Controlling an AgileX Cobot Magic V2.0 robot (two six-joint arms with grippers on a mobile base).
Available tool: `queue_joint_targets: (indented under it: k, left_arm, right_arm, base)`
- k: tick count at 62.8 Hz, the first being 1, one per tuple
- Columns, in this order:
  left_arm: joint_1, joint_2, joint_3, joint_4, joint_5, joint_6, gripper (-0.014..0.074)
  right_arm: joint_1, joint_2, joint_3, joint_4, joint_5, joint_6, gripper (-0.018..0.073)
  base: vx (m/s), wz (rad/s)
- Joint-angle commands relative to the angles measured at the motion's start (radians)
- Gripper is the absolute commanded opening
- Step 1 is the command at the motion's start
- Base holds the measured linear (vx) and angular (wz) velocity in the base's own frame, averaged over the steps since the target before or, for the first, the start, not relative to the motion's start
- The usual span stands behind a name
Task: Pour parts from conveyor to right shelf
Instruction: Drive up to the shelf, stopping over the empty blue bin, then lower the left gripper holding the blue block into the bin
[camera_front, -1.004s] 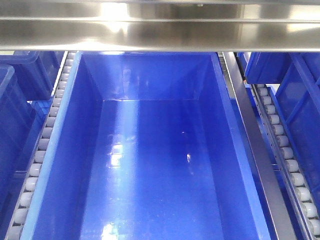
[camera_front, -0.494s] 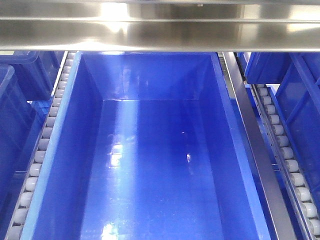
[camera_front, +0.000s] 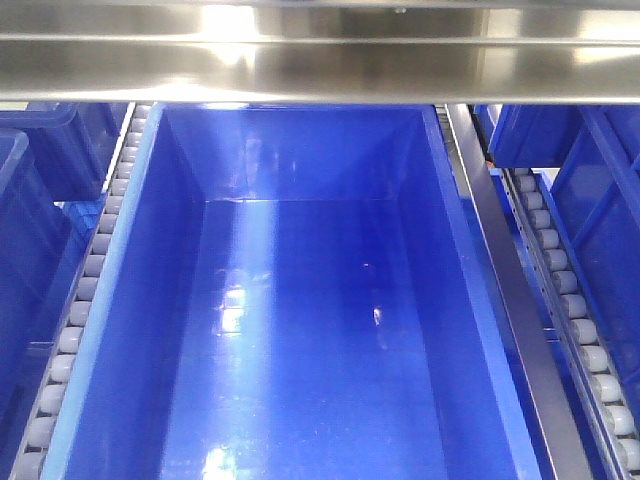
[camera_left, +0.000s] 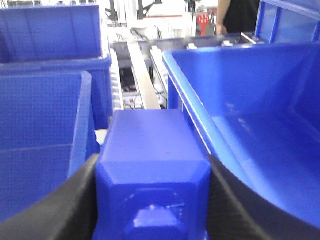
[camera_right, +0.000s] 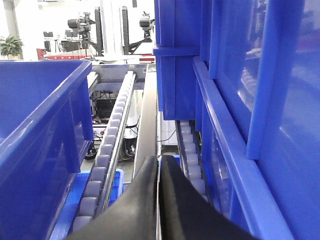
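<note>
Starting at the left, the left gripper (camera_left: 152, 200) is seen closed on a blue part (camera_left: 152, 160), which is held firmly between its dark fingers (camera_left: 65, 205). To its right the big blue tub (camera_front: 300, 330) of the right shelf (camera_front: 320, 60) is seen without parts. The part should be carried over the tub rim before release. The right gripper (camera_right: 159, 200) is fully closed and holds nothing.

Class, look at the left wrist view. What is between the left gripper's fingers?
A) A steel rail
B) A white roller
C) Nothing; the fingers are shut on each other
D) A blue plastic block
D: the blue block sits clamped between the left gripper's two dark fingers, above the gap between two blue tubs.
</note>
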Motion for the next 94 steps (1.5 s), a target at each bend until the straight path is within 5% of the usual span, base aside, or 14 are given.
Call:
queue_joint_targets:
  k: [1, 27, 47, 71, 94]
  left_arm:
    - [-0.034, 0.064, -0.064, -0.040, -0.111, 0.004, -0.0003]
    - [-0.289, 0.331, -0.164, -0.043, -0.118, 0.048, 0.0004]
    - [-0.404, 0.612, -0.297, -0.042, -0.116, 0.079, 0.0014]
    - [-0.441, 1.031, -0.535, -0.043, -0.098, 0.081, 0.0029]
    - [-0.486, 1.396, -0.847, -0.042, 0.104, 0.081, 0.0092]
  right_arm:
    - [0.001, -0.012, 0.015, -0.003, -0.076, -0.003, -0.0010]
    - [0.001, -0.012, 0.015, -0.003, -0.076, -0.003, -0.0010]
    - [0.001, -0.012, 0.015, -0.003, -0.076, -0.003, -0.0010]
    - [0.001, -0.012, 0.015, -0.003, -0.075, -0.003, -0.0010]
    - [0.001, -0.012, 0.015, -0.003, -0.075, -0.003, -0.0010]
  base:
    - [0.00, 0.00]
    - [0.00, 0.00]
    - [0.00, 0.00]
    - [0.00, 0.00]
    - [0.00, 0.00]
